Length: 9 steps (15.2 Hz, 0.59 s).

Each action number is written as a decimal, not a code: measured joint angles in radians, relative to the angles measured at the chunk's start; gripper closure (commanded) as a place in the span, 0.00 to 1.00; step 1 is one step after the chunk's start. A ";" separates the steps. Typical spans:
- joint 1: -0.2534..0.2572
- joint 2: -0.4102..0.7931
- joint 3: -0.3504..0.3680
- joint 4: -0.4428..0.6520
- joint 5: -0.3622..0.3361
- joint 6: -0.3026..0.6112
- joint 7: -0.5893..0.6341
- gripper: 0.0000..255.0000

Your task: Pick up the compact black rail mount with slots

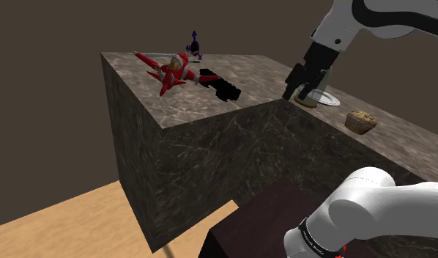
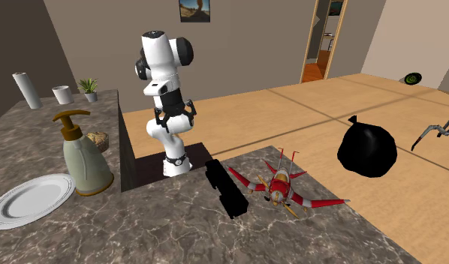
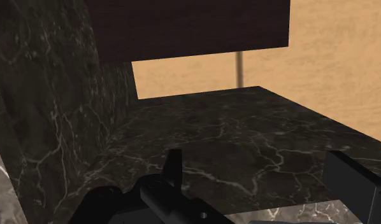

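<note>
The black slotted rail mount [image 1: 219,84] lies flat on the marble counter [image 1: 137,80], just beside a red toy plane [image 1: 170,71]. In the second exterior view the rail mount [image 2: 227,189] rests near the counter's far edge, left of the plane [image 2: 283,187]. My gripper [image 1: 297,89] hangs open well to the shoulder view's right of the mount, above the counter's inner corner and next to a white plate [image 1: 324,98]. It holds nothing. From the wrist, the black fingers [image 3: 174,167] stand apart over dark marble.
A soap dispenser [image 2: 84,157] and the plate [image 2: 28,199] stand near the gripper. A muffin [image 1: 360,121] sits further right. A small purple figure [image 1: 195,45] stands behind the plane. A black bag [image 2: 366,146] lies on the wooden floor.
</note>
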<state>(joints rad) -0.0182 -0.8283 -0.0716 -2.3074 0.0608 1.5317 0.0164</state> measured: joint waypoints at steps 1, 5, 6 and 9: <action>0.000 0.000 0.000 0.000 0.000 0.000 0.000 0.00; 0.011 0.116 0.020 0.069 0.011 0.043 0.019 0.00; 0.013 0.154 0.023 0.093 0.012 0.054 0.022 0.00; 0.022 0.271 0.042 0.163 0.020 0.097 0.042 0.00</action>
<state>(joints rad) 0.0039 -0.5576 -0.0292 -2.1439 0.0804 1.6283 0.0587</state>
